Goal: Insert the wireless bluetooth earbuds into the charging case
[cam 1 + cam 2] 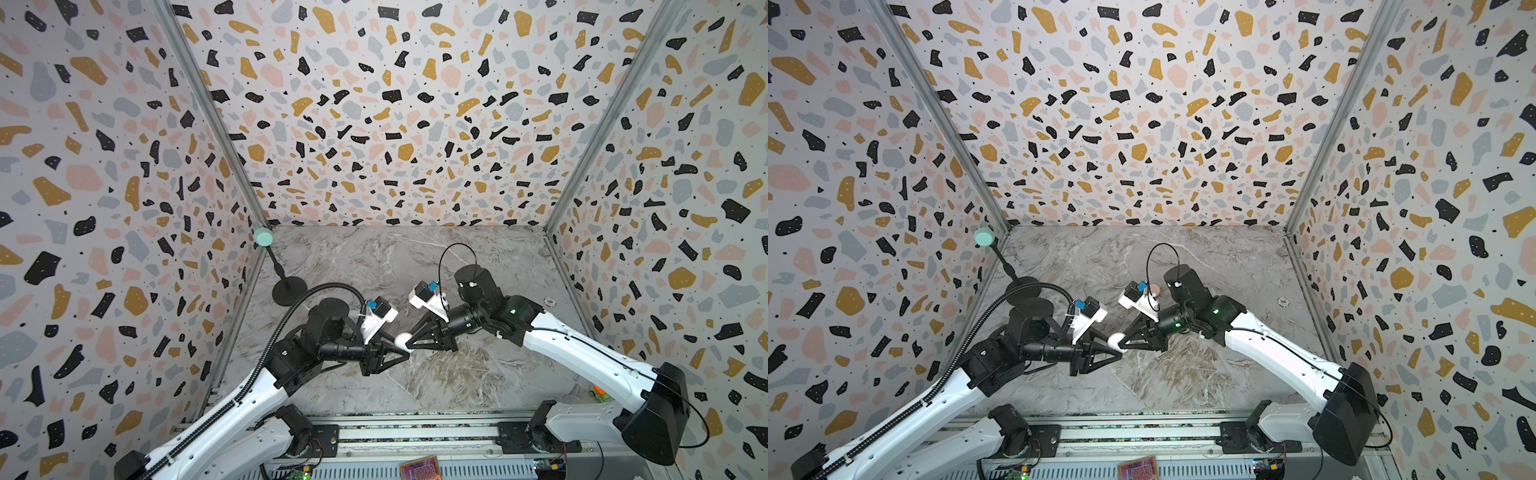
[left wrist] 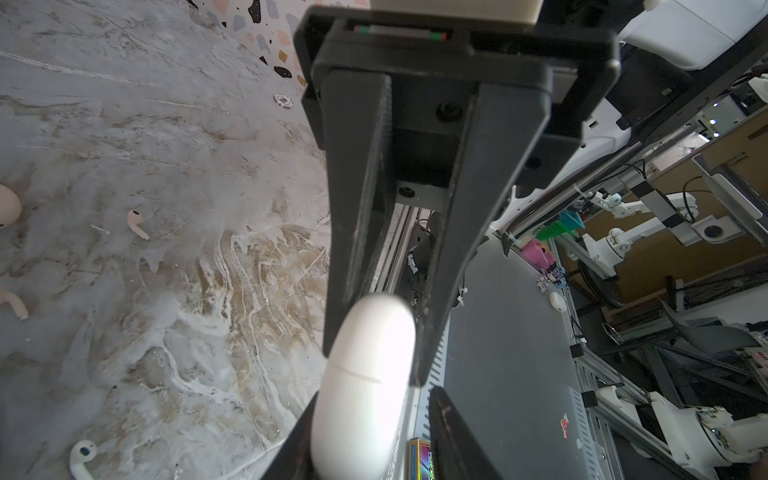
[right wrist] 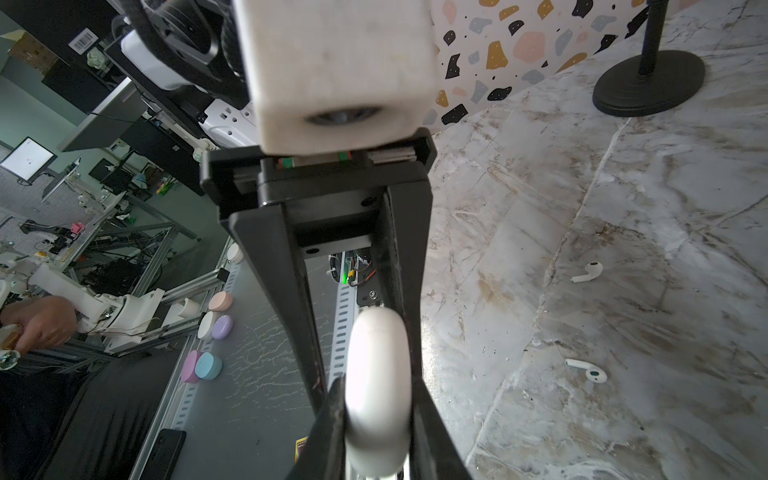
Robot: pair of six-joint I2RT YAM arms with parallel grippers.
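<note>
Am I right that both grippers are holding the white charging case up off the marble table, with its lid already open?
Not quite: the lid is shut. The left wrist view shows only a thin closed seam across the white charging case. The rest stands: the left gripper and right gripper hold it above the marble table.

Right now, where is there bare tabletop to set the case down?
Bare marble: the strip between the front rail and the held white case, and the stretch along the back wall beyond the stand base. Crowded: white earbuds lie on the stand's side of the case, pink earbuds and pink case on the chip's side.
</note>
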